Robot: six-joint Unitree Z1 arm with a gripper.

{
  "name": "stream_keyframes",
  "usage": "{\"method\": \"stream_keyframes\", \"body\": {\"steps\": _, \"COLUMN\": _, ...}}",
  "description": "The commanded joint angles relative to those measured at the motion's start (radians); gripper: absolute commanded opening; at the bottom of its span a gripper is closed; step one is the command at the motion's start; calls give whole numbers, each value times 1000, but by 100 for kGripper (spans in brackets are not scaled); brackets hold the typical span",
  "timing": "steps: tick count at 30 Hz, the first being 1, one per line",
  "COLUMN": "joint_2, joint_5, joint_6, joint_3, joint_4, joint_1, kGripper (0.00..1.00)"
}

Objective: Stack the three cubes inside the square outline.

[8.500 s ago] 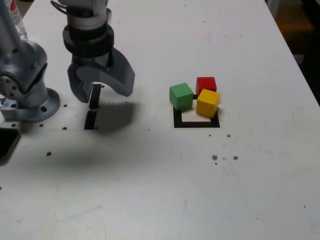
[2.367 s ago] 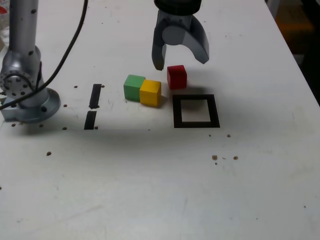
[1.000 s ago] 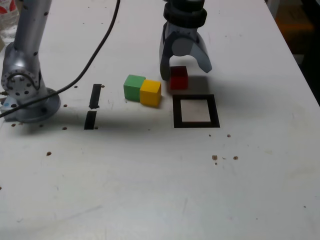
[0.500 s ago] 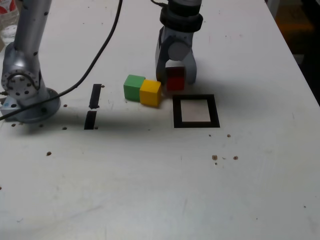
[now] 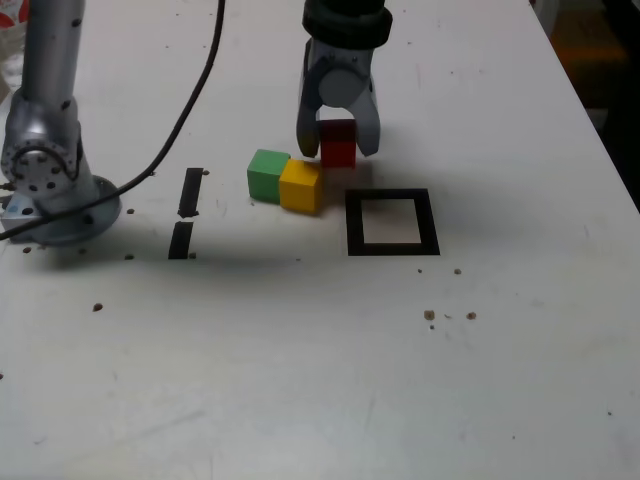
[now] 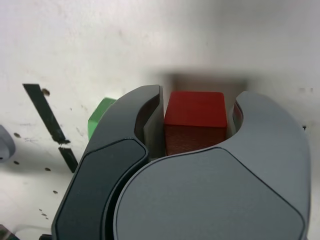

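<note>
On the white table point(image 5: 300, 380), nearest the camera, lie a few small dark specks, and beyond them the black tape square point(image 5: 392, 246) with its white middle, holding no block. It sits where it sat in the earlier frames. Toward the exterior view's left of the square, the yellow block point(image 5: 301, 186) and the green block point(image 5: 268, 175) stand side by side, touching, in the same spot as a second ago. Farther left are two short black strips point(image 5: 186, 213), one behind the other, and the arm's grey base point(image 5: 50, 180) with a black cable point(image 5: 195, 90) running up from it.

Behind the square and the yellow block, the gripper point(image 5: 338, 148) points down with its two grey jaws pressed against the sides of the red block point(image 5: 338, 146). A second ago the jaws stood wide apart around that block as it rested on the table; since then they have closed on it and lifted it just off the surface, shifting slightly toward the exterior view's left. The wrist view shows the red block point(image 6: 195, 121) pinched snugly between the fingers point(image 6: 142, 117), with a sliver of the green block point(image 6: 99, 117) beside them.

Count: three blocks, one tape square, two strips, one gripper.
</note>
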Motion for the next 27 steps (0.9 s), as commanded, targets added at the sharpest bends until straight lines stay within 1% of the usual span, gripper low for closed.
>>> {"method": "stream_keyframes", "body": {"steps": 1, "joint_2": -30, "joint_5": 1, "joint_6": -13, "joint_3": -8, "joint_4": 13, "joint_1": -21, "kGripper": 12}}
{"method": "stream_keyframes", "body": {"steps": 6, "joint_2": -72, "joint_5": 5, "joint_6": -77, "joint_3": -43, "joint_4": 68, "joint_1": -87, "kGripper": 12}}
{"method": "stream_keyframes", "body": {"steps": 10, "joint_2": -87, "joint_5": 12, "joint_6": -119, "joint_3": -68, "joint_4": 91, "joint_1": -127, "kGripper": 12}}
{"method": "stream_keyframes", "body": {"steps": 12, "joint_2": -96, "joint_5": 21, "joint_6": -159, "joint_3": -79, "joint_4": 100, "joint_1": -157, "kGripper": 12}}
{"method": "stream_keyframes", "body": {"steps": 21, "joint_2": -85, "joint_5": 58, "joint_6": -256, "joint_3": -81, "joint_4": 88, "joint_1": -210, "kGripper": 13}}
{"method": "stream_keyframes", "body": {"steps": 27, "joint_2": -45, "joint_5": 56, "joint_6": -284, "joint_3": -87, "joint_4": 54, "joint_1": -242, "kGripper": 13}}
